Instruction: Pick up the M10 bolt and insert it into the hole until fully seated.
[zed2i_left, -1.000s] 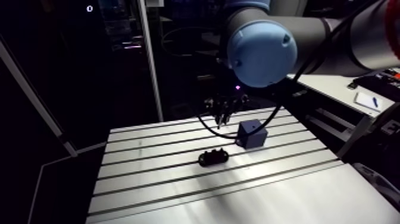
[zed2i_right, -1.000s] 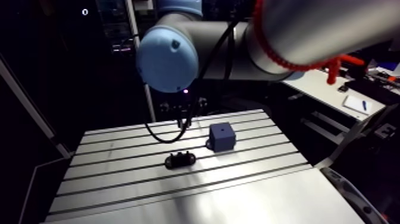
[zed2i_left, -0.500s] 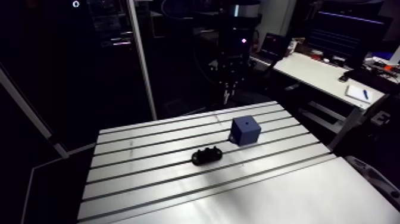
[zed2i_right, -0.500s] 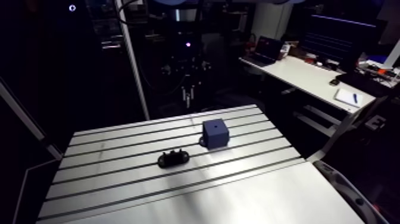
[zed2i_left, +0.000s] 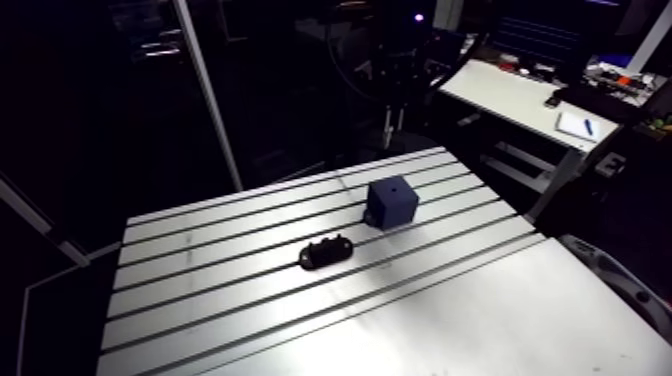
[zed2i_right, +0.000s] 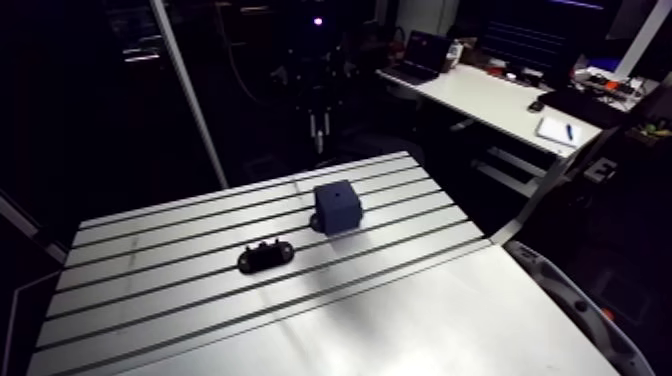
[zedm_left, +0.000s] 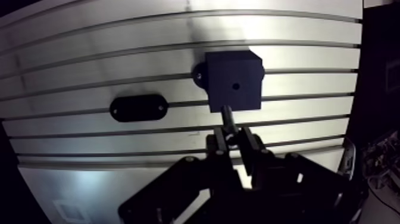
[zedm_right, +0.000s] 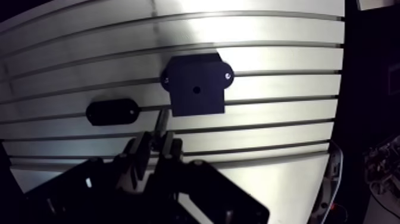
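My gripper (zedm_left: 231, 138) is shut on the M10 bolt (zedm_left: 227, 117), whose dark shank sticks out past the fingertips. In the wrist view the bolt's tip lies just short of the near edge of the dark blue block (zedm_left: 234, 80). A small round hole (zedm_left: 236, 86) shows in the block's top face. The arm view has the block (zed2i_left: 392, 203) sitting on the slotted table (zed2i_left: 200, 290), and the gripper (zed2i_left: 389, 128) hanging well above the table's back edge.
A black oval holder (zed2i_left: 325, 252) lies on the table a short way from the block, off to one side of the gripper (zedm_right: 153, 143) in the wrist view. A smooth plate (zed2i_left: 450, 320) covers the table's front part. The table edge drops off at the right.
The gripper has risen from just over the table beside the block to high above its back edge. The arm view has shifted with the arm; block and holder have stayed put.
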